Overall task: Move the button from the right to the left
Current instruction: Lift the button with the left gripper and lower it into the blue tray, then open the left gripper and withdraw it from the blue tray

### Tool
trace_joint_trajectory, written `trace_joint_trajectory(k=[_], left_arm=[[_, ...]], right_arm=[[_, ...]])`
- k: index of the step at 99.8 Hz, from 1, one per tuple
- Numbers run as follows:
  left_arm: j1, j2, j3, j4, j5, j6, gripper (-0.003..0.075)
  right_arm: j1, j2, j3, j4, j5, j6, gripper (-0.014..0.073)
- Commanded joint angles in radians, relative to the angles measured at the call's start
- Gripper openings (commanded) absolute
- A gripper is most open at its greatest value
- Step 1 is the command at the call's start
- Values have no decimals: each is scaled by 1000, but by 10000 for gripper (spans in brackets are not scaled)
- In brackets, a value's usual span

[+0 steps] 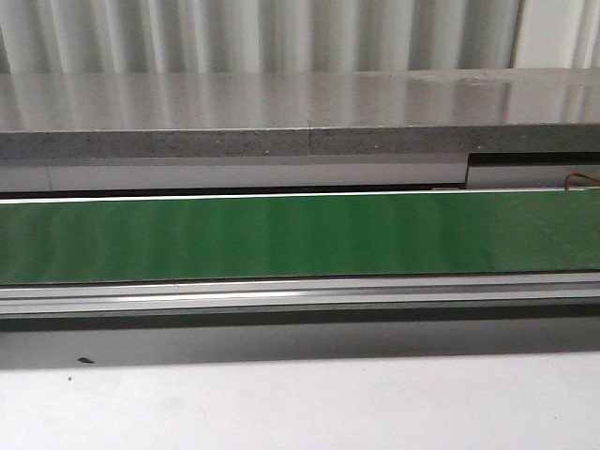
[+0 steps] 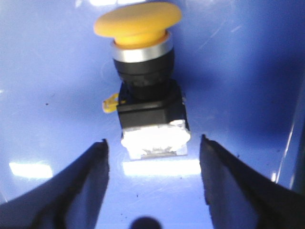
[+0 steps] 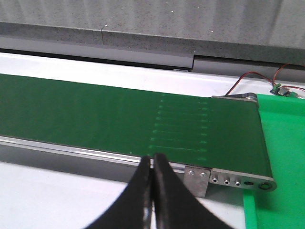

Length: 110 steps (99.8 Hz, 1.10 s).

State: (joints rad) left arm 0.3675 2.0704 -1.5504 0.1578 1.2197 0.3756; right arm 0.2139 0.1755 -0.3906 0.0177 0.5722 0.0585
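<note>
While your left gripper stands spread around the button, pinch its rigid square block, not the slick yellow head; right gripper is pressed together.

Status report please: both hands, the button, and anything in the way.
Left hand open over the button, not touching. Button lies on a blue surface. Right hand shut, empty, near the green belt. Nothing blocking.

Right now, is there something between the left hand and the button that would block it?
Nothing visible does. In the left wrist view the button lies on a blue surface, straight ahead of the open left hand, with only bare blue surface between the fingers and it.
</note>
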Motion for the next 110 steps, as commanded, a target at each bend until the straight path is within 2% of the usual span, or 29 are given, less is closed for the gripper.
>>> trace_joint_trajectory(k=[1,22,29,36,54,70,76,110], left_arm=[[5,-55,-20,16,-1,-6,454],[5,-89,-24,-64,-27,-12,447],[2,-122,-24,-64,-58,-48,423],[2,-160,-24,-94,-90,-82,362],[-11,-292,17,-177,-167,-151,130],[-56,-442,138,-172,-276,-240,-2],[-78,-497,192,-172,-321,-258,-21],[-257,-829,537,-192,-541,-320,-21]], right_arm=[[1,10,-27,-11,-84,-7,-68],[1,10,-27,-11,-84,-7,-68],[1,10,-27,-11,-84,-7,-68],[1,10,-27,-11,-84,-7,-68],[1,10,-27,-11,-84,-7,-68],[1,10,-27,-11,-84,-7,-68],[1,10,-27,-11,-84,-7,-68],[1,10,-27,-11,-84,-7,-68]])
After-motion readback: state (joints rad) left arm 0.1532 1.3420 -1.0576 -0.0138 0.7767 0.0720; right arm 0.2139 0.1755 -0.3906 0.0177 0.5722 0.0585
